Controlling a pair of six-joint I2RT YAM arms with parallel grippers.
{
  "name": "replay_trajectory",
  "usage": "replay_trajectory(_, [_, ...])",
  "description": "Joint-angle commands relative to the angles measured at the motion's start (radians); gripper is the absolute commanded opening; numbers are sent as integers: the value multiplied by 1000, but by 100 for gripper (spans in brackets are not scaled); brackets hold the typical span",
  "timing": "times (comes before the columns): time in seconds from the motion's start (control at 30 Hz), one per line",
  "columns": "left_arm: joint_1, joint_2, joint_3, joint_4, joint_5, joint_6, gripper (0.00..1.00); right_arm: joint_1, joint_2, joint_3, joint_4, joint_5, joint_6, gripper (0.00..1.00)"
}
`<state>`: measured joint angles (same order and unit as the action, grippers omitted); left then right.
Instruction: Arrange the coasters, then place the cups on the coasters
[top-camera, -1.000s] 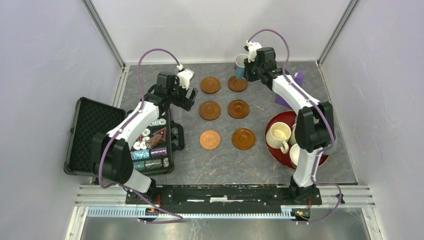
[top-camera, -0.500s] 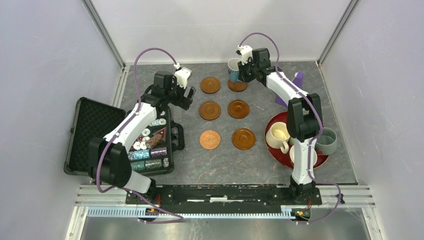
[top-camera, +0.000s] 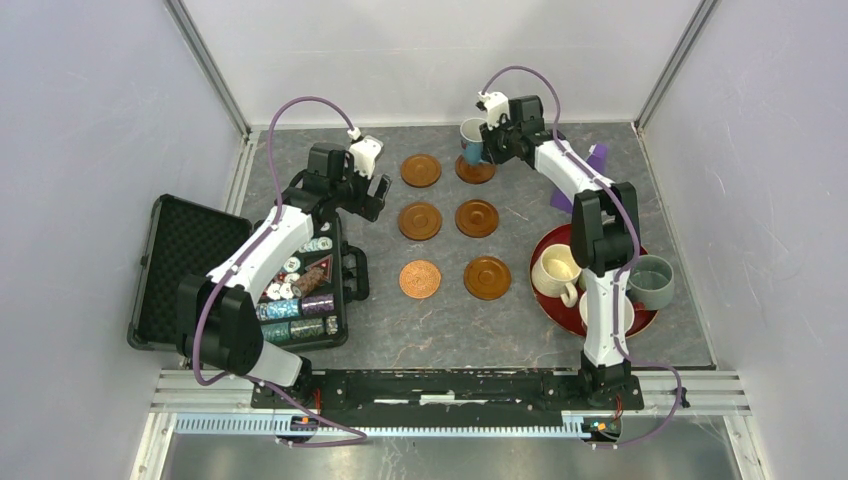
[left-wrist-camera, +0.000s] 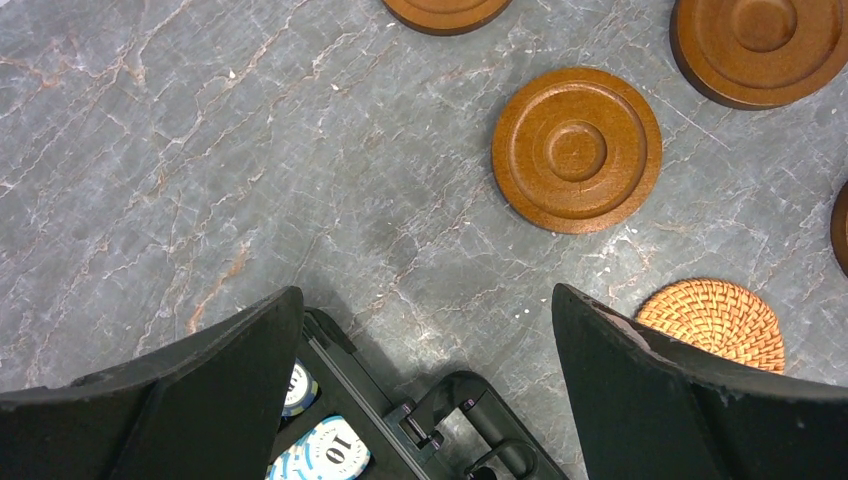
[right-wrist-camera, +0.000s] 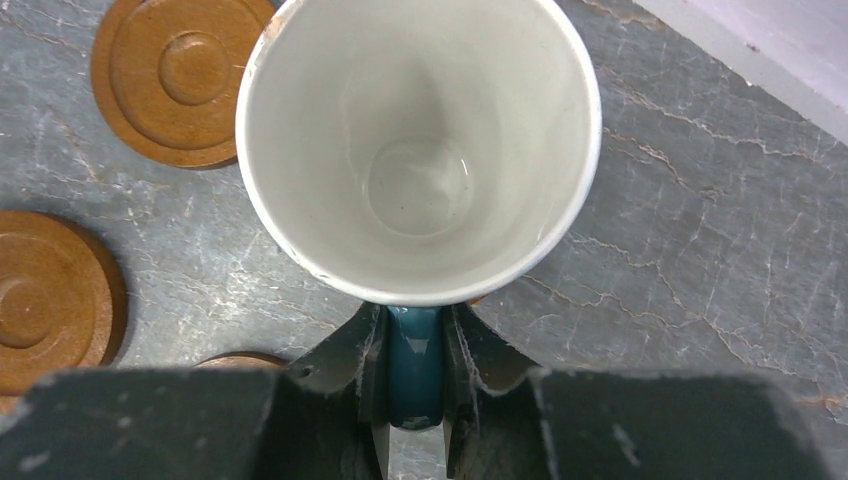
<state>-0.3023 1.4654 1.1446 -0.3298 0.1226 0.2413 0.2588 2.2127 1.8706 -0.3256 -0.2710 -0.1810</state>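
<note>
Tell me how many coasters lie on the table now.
6, in two columns of three: far-left coaster, far-right coaster partly covered by the blue cup, middle-left coaster, middle-right coaster, near-left coaster, near-right coaster. None seems hidden.

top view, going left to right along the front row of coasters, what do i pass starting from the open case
black case → copper-orange coaster → brown coaster → cream mug → grey mug
</note>
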Motion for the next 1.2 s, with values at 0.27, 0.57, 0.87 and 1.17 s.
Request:
replay_trajectory(0.27, [5, -6, 35, -5, -1, -49, 100, -23, 20, 41, 90, -74, -15, 1])
replay_trajectory(0.57, [5, 4, 37, -4, 0, -52, 100, -23, 35, 39, 89, -67, -25, 6])
replay_trajectory(0.87, [5, 6, 35, -6, 1, -50, 100, -27, 33, 21, 90, -56, -30, 8])
replay_trajectory(1.17, [5, 19, 41, -5, 3, -49, 100, -27, 14, -24, 94, -55, -28, 37])
